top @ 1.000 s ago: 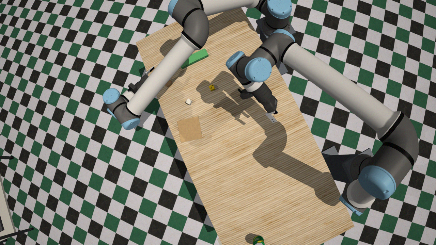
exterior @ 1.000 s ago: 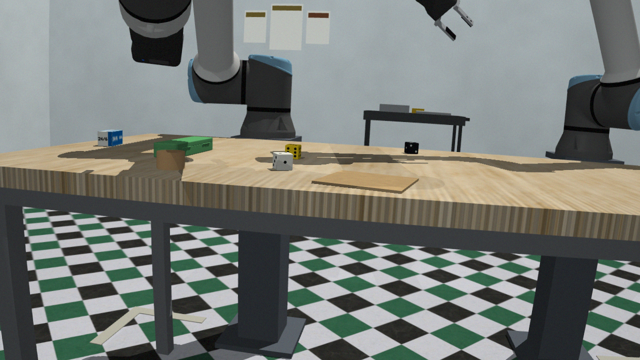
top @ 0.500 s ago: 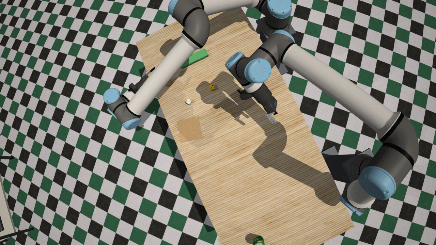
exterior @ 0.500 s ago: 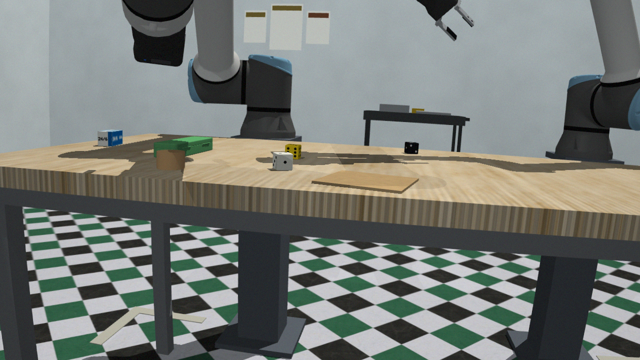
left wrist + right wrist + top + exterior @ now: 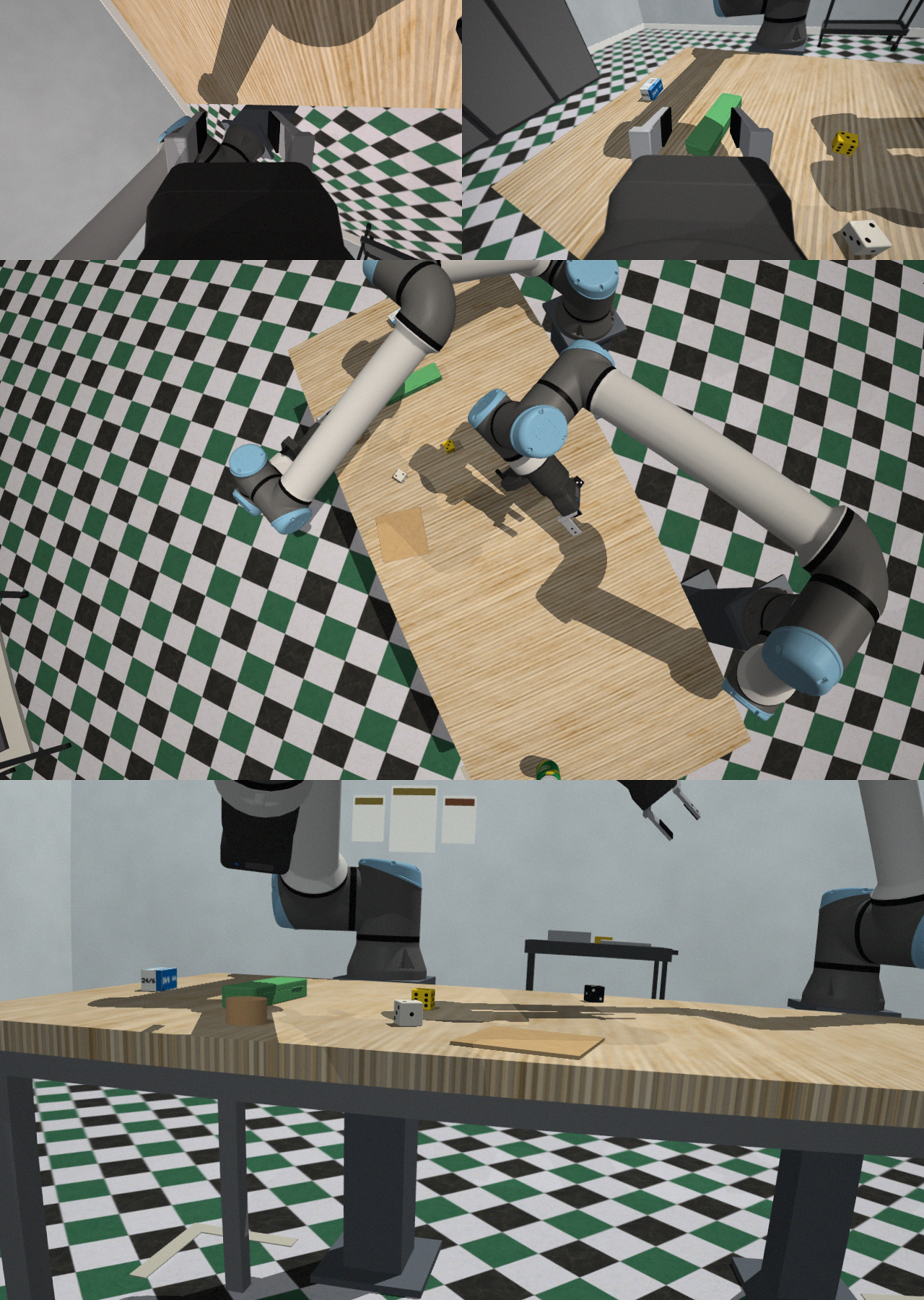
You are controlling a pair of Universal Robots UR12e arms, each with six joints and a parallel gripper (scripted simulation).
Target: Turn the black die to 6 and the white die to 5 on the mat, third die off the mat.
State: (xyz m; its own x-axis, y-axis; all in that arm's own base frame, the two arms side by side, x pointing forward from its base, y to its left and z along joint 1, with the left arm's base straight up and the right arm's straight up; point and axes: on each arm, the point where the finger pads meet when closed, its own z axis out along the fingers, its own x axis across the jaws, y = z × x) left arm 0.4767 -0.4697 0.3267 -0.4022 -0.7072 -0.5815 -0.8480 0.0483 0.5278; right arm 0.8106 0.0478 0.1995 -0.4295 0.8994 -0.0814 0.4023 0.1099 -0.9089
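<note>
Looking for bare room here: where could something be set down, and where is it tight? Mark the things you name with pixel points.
The square tan mat (image 5: 401,534) (image 5: 529,1041) is bare; so is the wood between it and the green can (image 5: 548,768). Tighter: between the white die (image 5: 399,476) (image 5: 408,1013) (image 5: 866,236) and yellow die (image 5: 448,445) (image 5: 424,998) (image 5: 845,144).

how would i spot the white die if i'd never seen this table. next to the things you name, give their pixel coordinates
On the wooden table (image 5: 491,648) (image 5: 743,1058) (image 5: 325,79) (image 5: 552,195), find the thin tan mat (image 5: 401,534) (image 5: 526,1041) near one long edge. The white die (image 5: 399,476) (image 5: 408,1013) (image 5: 866,236) sits off it, between the mat and the table end with the green case (image 5: 424,378) (image 5: 271,990) (image 5: 716,123). Unlike the neighbouring yellow die (image 5: 448,445) (image 5: 424,998) (image 5: 845,144), it is white with two pips on top.
</note>
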